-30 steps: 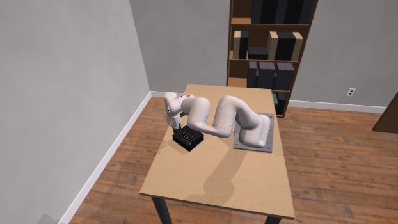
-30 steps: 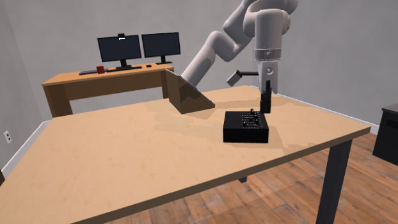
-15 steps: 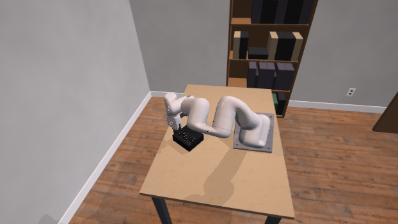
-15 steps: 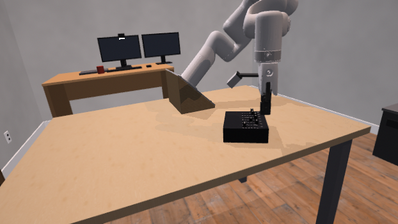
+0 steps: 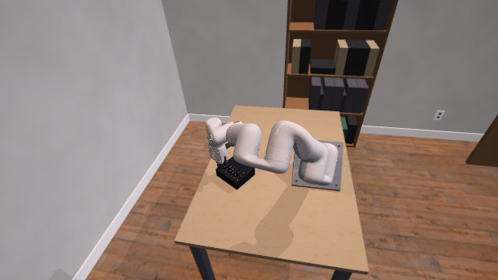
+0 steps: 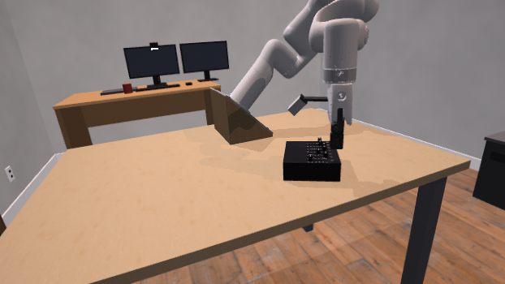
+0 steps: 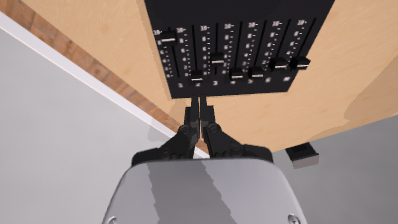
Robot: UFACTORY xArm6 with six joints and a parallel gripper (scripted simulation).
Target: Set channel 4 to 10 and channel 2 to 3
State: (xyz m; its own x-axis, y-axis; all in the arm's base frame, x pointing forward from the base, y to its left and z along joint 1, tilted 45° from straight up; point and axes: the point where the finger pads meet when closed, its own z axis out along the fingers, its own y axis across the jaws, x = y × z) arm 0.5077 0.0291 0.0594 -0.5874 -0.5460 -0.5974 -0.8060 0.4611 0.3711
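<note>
The black lighting desk [image 5: 235,173] stands on its feet near the table's left edge; it also shows in the exterior view [image 6: 312,161] and the wrist view [image 7: 235,45]. It has several faders. In the wrist view the leftmost cap [image 7: 167,39] sits high near the 10 mark, the second cap [image 7: 196,76] sits low, the third cap [image 7: 217,58] sits mid-scale, and the others sit low. My gripper [image 7: 199,104] is shut and empty, pointing straight down. Its tips [image 6: 336,146] hang just over the desk's low-end edge, in line with the second cap from the left.
The arm's grey base plate [image 5: 318,166] is at the table's right side. The table's left edge and the floor lie close beside the desk. A bookshelf [image 5: 336,60] stands behind the table, and a second desk with monitors [image 6: 174,61] is farther off.
</note>
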